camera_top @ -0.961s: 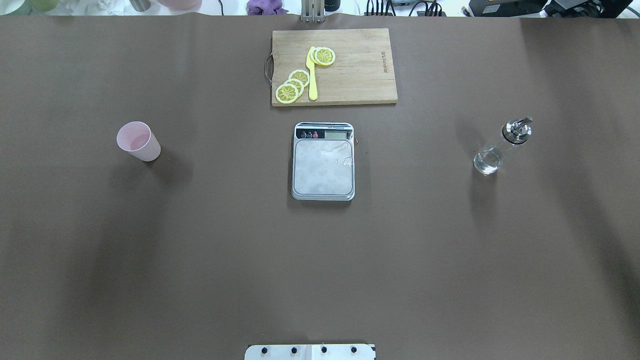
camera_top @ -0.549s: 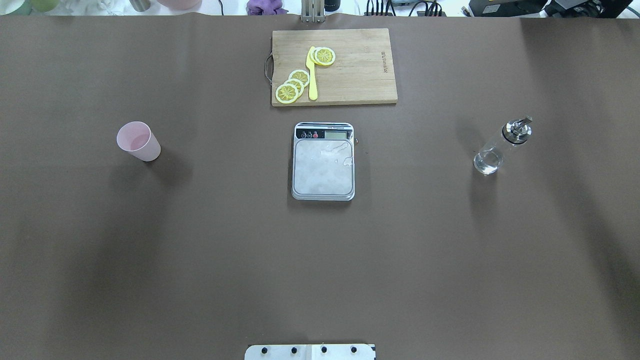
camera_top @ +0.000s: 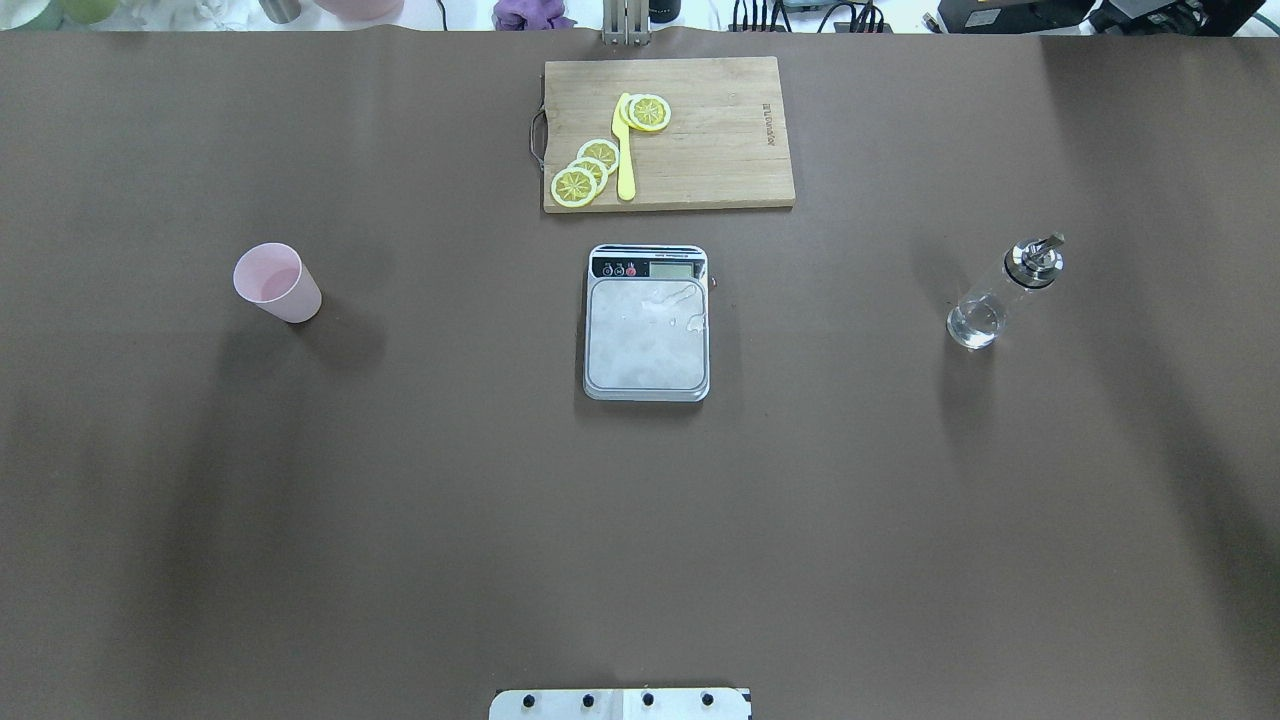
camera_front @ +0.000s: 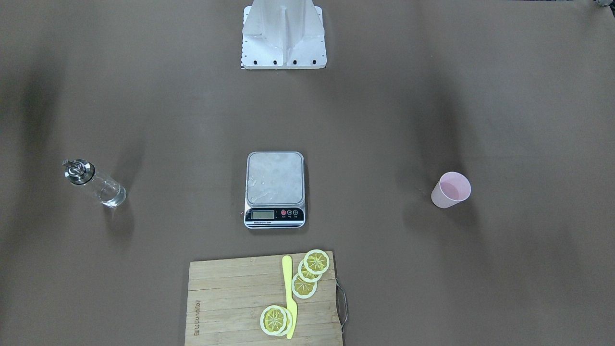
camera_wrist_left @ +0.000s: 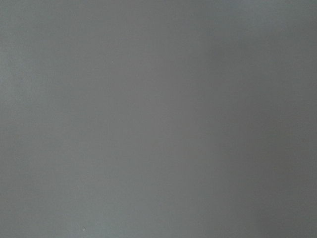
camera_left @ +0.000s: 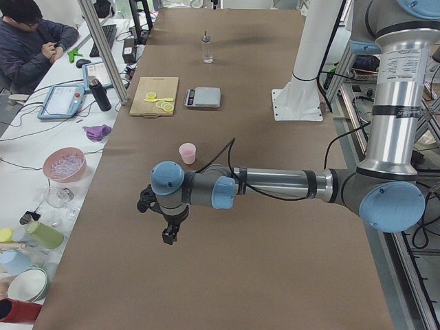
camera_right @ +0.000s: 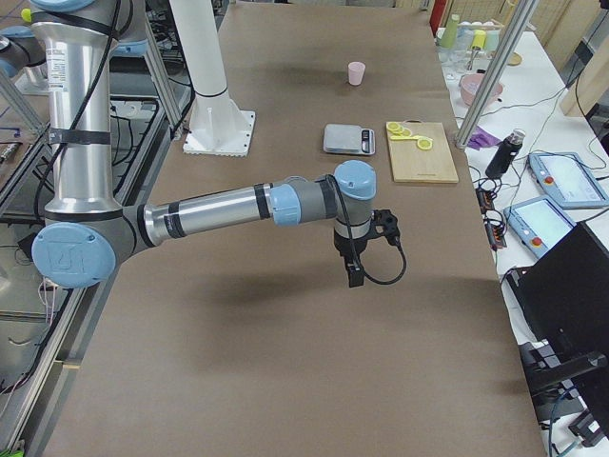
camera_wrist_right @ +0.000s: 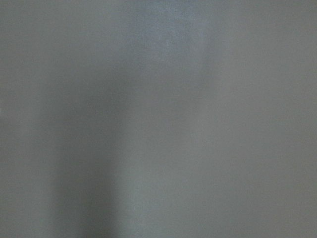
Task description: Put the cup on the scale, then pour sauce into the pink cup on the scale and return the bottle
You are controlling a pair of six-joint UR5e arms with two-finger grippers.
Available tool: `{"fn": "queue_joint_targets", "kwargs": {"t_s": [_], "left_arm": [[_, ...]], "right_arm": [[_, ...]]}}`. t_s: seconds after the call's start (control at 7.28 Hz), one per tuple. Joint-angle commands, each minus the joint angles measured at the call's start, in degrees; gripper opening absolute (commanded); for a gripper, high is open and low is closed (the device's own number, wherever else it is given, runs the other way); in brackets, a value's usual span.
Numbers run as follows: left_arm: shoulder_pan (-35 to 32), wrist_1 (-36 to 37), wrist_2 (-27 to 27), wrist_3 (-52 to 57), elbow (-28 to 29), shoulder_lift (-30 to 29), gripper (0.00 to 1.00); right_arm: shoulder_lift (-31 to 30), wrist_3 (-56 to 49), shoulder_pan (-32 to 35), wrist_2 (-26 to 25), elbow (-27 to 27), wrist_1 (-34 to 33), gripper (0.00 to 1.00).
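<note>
The pale pink cup [camera_top: 277, 283] stands upright on the table's left side, but at the right in the front view [camera_front: 450, 190]. The scale [camera_top: 647, 335] sits mid-table with a bare, wet-streaked steel platform [camera_front: 275, 178]. The clear glass bottle [camera_top: 1003, 293] with a silver spout stands at the right [camera_front: 93, 183], with clear sauce low in it. My left gripper [camera_left: 168, 236] hangs over bare table, nearer than the cup [camera_left: 187, 152]. My right gripper [camera_right: 354, 278] hangs over bare table, well short of the scale [camera_right: 348, 139]. I cannot tell whether either is open. Both wrist views show only table.
A wooden cutting board [camera_top: 690, 135] lies beyond the scale with lemon slices [camera_top: 585, 170] and a yellow knife [camera_top: 625, 150]. The white robot base [camera_front: 283, 33] stands at the table's near edge. An operator sits beside the table's far side [camera_left: 31, 41].
</note>
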Motion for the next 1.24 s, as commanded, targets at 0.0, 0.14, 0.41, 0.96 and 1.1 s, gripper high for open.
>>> {"fn": "queue_joint_targets", "kwargs": {"t_s": [0.0, 0.14, 0.41, 0.96, 1.1], "left_arm": [[0.03, -9.37, -0.12, -1.71, 1.49, -1.11, 0.98], [0.03, -13.42, -0.21, -5.82, 0.97, -1.03, 0.98], [0.37, -24.66, -1.61, -14.33, 0.35, -1.46, 0.98], [15.81, -26.12, -0.22, -34.36, -3.25, -8.31, 1.0], [20.72, -26.12, 4.22, -44.17, -3.51, -9.2, 0.98]], "right_arm": [[0.05, 0.0, 0.12, 0.13, -0.32, 0.0, 1.0], [0.49, 0.0, 0.12, 0.21, -0.32, 0.09, 1.0], [0.58, 0.0, 0.12, -0.05, -0.05, 0.09, 1.0], [0.58, 2.81, -0.05, 0.48, 0.21, 0.09, 1.0], [0.4, 2.81, -0.06, 0.56, 0.21, 0.09, 1.0]]}}
